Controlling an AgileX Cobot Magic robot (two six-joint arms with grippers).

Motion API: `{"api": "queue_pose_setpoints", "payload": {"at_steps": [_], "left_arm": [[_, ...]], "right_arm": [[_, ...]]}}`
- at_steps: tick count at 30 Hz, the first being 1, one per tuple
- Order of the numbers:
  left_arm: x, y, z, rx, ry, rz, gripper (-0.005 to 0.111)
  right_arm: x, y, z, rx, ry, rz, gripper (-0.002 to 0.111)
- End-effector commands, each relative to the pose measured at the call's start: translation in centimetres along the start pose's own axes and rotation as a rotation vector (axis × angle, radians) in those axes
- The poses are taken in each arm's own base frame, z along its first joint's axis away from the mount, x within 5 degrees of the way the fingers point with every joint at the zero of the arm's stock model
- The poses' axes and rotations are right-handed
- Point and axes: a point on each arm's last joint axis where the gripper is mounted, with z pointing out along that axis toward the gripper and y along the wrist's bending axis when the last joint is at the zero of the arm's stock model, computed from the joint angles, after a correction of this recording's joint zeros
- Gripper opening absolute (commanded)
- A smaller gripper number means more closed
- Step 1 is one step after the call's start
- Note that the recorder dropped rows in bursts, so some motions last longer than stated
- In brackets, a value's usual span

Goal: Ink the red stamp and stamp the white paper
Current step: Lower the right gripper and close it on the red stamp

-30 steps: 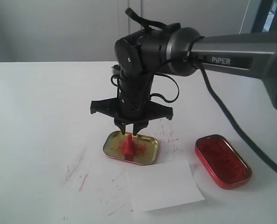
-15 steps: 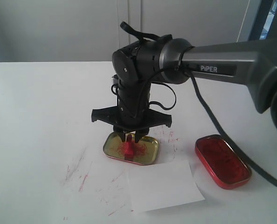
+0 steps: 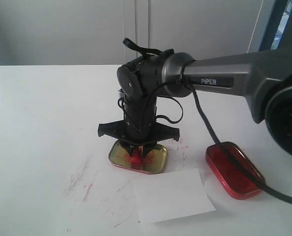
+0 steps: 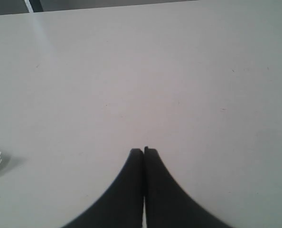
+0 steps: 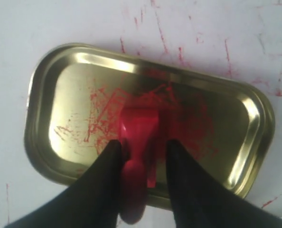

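1. Over the gold tin [image 3: 158, 156], the right gripper [image 3: 139, 146] had dropped within the last second from above the red stamp [image 3: 135, 158] to straddle its knob handle.
2. Its fingers stood apart on either side of the handle, not yet clamped; the stamp stood upright in the smeared tin.
3. Grasping looked next; inking at the red tin [image 3: 234, 169] and pressing on the white paper [image 3: 170, 194], just beside the gold tin, seemed undone.
4. The left gripper [image 4: 144, 153] hung with fingers together over bare table.
5. The white table [image 3: 38, 108] bore red streaks [image 3: 89, 189] near the paper; pale grey panels [image 3: 62, 29] stood behind.
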Motion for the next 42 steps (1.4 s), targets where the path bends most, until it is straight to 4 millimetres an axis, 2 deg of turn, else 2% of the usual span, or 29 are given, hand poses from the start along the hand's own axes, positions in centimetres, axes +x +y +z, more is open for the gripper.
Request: {"api": "queue_pose_setpoints", "payload": {"at_steps": [1, 19, 24, 32, 37, 42], "left_arm": [[0.2, 0.0, 0.0, 0.001, 0.004, -0.001, 0.0], [0.2, 0.0, 0.0, 0.001, 0.004, -0.001, 0.0], [0.2, 0.0, 0.0, 0.001, 0.004, -0.001, 0.0], [0.2, 0.0, 0.0, 0.001, 0.004, -0.001, 0.0], [0.2, 0.0, 0.0, 0.001, 0.004, -0.001, 0.0], [0.2, 0.0, 0.0, 0.001, 0.004, -0.001, 0.0]], "right_arm": [[-0.1, 0.0, 0.3, 0.011, -0.001, -0.002, 0.031], [-0.1, 0.0, -0.7, 0.004, -0.013, -0.008, 0.031], [-0.2, 0.0, -0.7, 0.001, -0.016, -0.008, 0.016], [-0.2, 0.0, -0.7, 0.0, -0.017, -0.012, 0.001], [-0.2, 0.1, -0.9, -0.004, -0.021, -0.012, 0.0], [-0.3, 0.0, -2.1, -0.009, -0.04, -0.016, 0.0]]}}
